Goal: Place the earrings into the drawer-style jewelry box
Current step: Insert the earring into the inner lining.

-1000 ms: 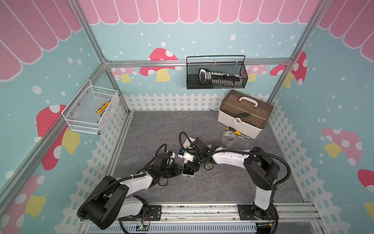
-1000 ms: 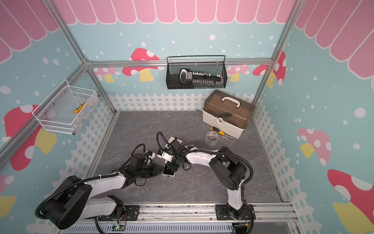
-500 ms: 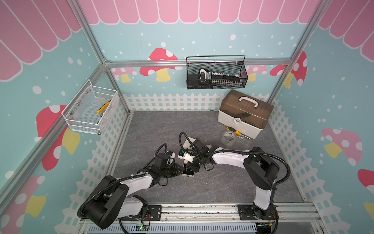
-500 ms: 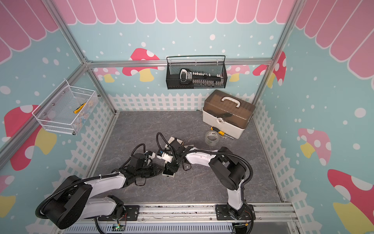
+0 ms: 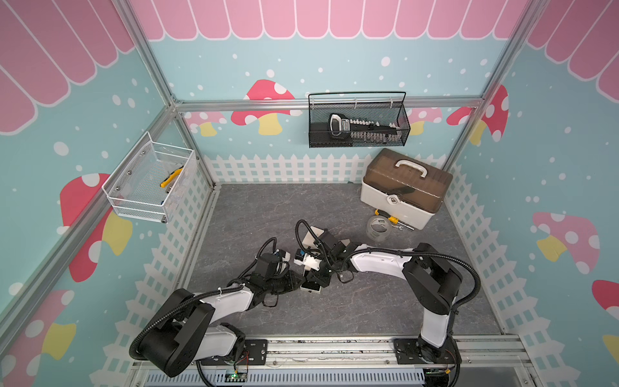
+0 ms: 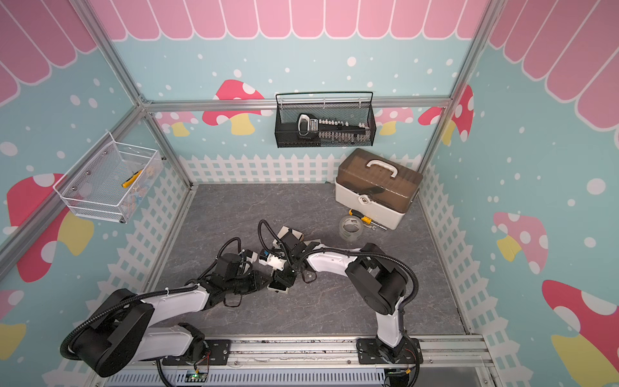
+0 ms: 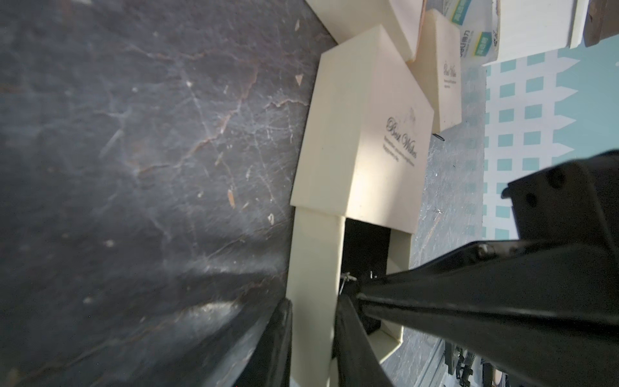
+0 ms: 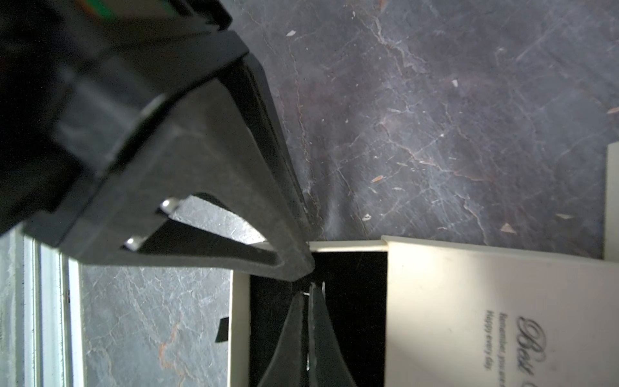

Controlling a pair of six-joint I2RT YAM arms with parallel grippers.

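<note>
The drawer-style jewelry box (image 7: pixel 361 140) is cream with script lettering, and its black-lined drawer (image 8: pixel 355 301) is pulled out. In both top views it lies between the two arms (image 5: pixel 310 287) (image 6: pixel 277 287). My left gripper (image 7: pixel 313 335) is shut on the drawer's cream side wall (image 7: pixel 315 261). My right gripper (image 8: pixel 311 293) is shut over the black lining, with a tiny silvery earring (image 8: pixel 322 287) pinched at its tips. That earring (image 7: pixel 346 278) also glints beside the wall in the left wrist view. Another small glint, likely the other earring, shows beside it.
More small beige boxes (image 5: pixel 315 234) (image 7: pixel 445 83) lie just behind the arms. At the back right stand a brown-lidded toolbox (image 5: pixel 405 187), a tape roll (image 5: pixel 378 228) and a screwdriver (image 5: pixel 385 217). A black wire basket (image 5: pixel 358 120) and a white basket (image 5: pixel 150 181) hang on the walls.
</note>
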